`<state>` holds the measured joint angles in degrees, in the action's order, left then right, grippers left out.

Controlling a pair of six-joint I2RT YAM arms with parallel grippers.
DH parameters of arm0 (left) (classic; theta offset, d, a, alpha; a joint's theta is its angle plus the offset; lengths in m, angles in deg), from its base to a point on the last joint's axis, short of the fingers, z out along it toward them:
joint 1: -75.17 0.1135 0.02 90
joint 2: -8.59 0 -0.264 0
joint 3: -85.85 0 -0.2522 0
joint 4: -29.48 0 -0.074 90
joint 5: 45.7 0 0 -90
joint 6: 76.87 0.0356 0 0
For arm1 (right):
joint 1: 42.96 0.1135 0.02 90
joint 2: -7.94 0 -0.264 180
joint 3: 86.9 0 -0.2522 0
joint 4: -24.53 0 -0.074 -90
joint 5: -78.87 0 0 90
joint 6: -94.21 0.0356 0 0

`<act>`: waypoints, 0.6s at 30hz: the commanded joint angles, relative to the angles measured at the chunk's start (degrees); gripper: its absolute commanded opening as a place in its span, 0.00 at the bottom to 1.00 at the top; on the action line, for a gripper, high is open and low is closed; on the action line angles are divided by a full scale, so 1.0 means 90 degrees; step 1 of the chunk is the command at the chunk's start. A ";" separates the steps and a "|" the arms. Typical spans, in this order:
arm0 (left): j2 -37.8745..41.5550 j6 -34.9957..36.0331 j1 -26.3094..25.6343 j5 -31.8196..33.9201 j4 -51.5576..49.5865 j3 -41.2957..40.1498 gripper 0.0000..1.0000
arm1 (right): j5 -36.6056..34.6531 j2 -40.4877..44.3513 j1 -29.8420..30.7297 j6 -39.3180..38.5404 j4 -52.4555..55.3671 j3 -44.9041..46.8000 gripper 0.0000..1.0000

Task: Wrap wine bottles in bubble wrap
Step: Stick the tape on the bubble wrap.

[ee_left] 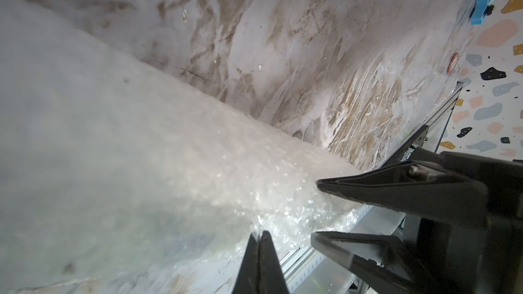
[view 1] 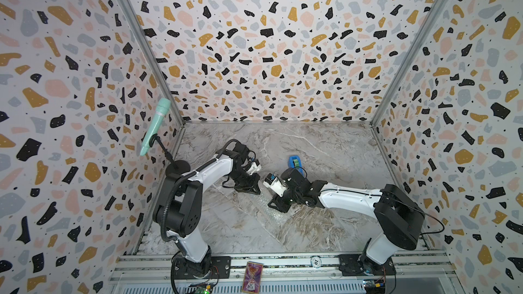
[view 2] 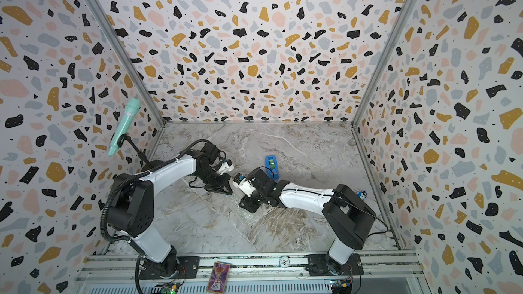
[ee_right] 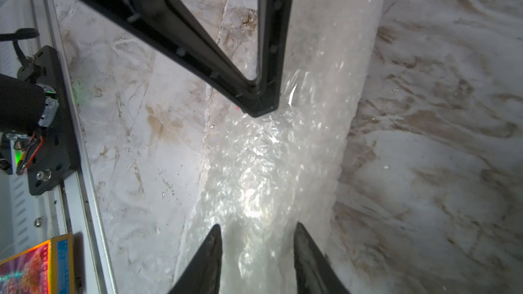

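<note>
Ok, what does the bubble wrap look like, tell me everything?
The bubble wrap is clear, glistening plastic dotted with tiny bubbles, bunched into a long, puffy roll lying on the marble table. The left tool is shut, pinching its edge; the right tool stands open astride it. No bottle can be made out inside.

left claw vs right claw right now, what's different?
Opening: the left claw is shut, while the right claw has its fingers apart.
Hold: the left claw pinches a thin fold of the bubble wrap, while the right claw straddles the rolled part. Whether the right claw grips it firmly is not clear.
Shared: both are black, down at the same roll and near each other.
</note>
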<state>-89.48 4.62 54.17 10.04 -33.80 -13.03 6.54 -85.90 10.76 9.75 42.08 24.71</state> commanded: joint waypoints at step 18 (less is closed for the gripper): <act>0.0681 -0.0058 0.0494 0.0021 -0.0046 0.0093 0.00 | -0.2463 -0.0338 0.0892 -0.0277 -0.0497 0.0132 0.41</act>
<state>-84.16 4.67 58.19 10.89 -33.99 -13.14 -9.79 -87.43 18.86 8.57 37.12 24.71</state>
